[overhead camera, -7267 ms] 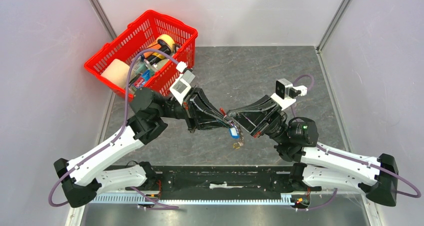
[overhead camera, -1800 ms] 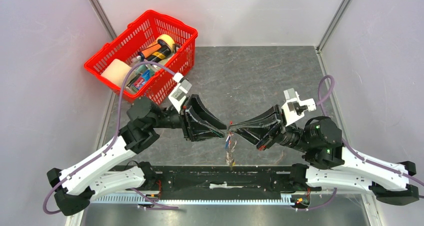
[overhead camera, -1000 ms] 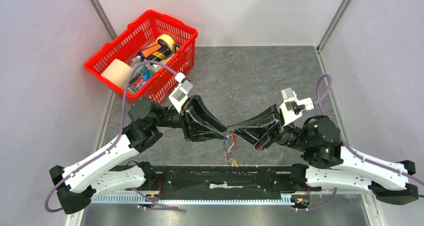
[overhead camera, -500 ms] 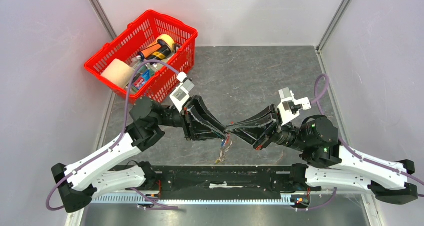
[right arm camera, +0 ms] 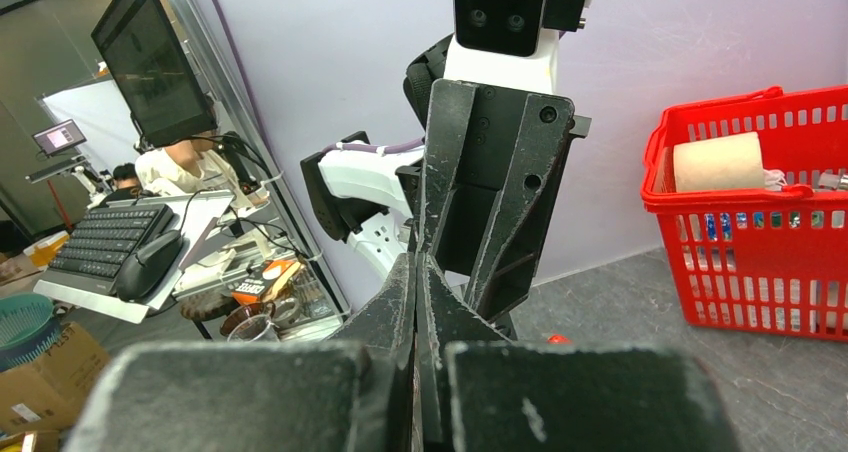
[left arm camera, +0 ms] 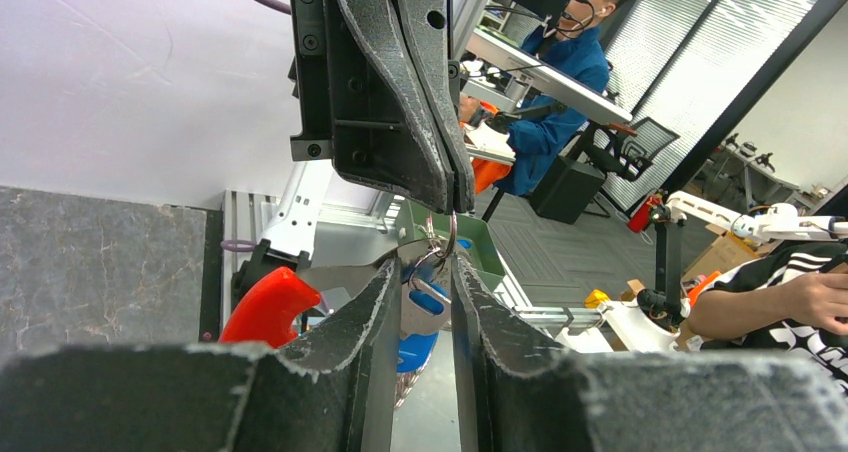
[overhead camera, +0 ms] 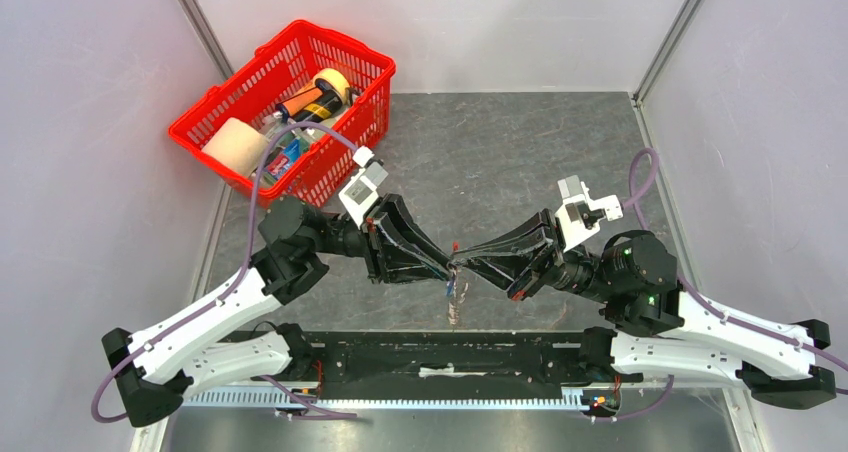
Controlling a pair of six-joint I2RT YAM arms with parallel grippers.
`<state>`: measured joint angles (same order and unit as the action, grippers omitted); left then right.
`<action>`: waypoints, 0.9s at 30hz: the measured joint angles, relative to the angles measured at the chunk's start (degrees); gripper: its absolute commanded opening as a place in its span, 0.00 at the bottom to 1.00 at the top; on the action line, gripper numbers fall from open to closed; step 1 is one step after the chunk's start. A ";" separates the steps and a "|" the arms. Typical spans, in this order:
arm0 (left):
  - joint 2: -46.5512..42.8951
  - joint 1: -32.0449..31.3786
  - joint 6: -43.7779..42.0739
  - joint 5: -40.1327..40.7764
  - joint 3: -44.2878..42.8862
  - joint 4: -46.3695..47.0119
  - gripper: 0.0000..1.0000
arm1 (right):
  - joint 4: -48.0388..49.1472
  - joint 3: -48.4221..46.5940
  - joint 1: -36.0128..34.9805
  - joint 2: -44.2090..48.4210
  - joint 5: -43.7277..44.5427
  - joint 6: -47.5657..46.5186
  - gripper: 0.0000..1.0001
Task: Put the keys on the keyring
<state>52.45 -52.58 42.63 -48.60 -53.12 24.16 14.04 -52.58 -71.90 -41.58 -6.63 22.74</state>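
My two grippers meet tip to tip above the table's near middle in the top view. The left gripper (overhead camera: 445, 267) (left arm camera: 427, 267) is part open at the blue-headed key (left arm camera: 417, 349), whose silvery part spans the narrow gap between the fingers. The right gripper (overhead camera: 466, 265) (right arm camera: 415, 264) is shut on a thin wire ring (left arm camera: 446, 236) directly above the key. The keyring's red crescent (left arm camera: 268, 309) shows beside the left finger. Its silvery metal pieces (overhead camera: 455, 302) hang below both grippers. A red bit (right arm camera: 557, 339) peeks past the right fingers.
A red basket (overhead camera: 232, 100) (right arm camera: 790, 197) holding a paper roll, tape and bottles stands at the back left. The grey table (overhead camera: 520, 152) is bounded by pale walls. A black rail (overhead camera: 440, 357) runs along the near edge.
The hanging metal pieces swung from lower left to straight down under the grippers. Both arms stayed nearly still, tips together.
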 measured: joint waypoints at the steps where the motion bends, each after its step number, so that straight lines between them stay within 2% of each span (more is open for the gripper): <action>1: 0.00 0.00 0.00 0.00 0.00 0.00 0.30 | 0.00 0.00 0.00 0.00 0.00 0.02 0.00; 5: 0.00 0.00 0.00 0.00 0.02 0.00 0.29 | 0.00 0.00 0.00 -0.02 0.00 0.15 0.00; 12: 0.00 0.00 0.00 -0.22 0.07 0.00 0.21 | 0.02 0.00 0.00 -0.15 0.00 0.17 0.00; 19: 0.00 0.00 0.02 -1.07 0.07 0.09 0.03 | 0.04 -0.09 0.00 -0.37 -0.04 0.33 0.00; 25: -0.09 0.00 0.04 -1.09 0.07 0.11 0.02 | 0.04 -0.09 0.00 -0.39 0.00 0.37 0.00; 27: -0.22 0.00 0.04 -1.05 0.07 0.07 0.07 | 0.13 -0.09 0.00 -0.37 -0.02 0.48 0.00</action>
<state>52.23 -52.58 42.68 -49.65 -53.06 24.23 14.17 -52.66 -71.90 -41.95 -6.66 23.22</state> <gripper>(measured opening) 0.031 0.006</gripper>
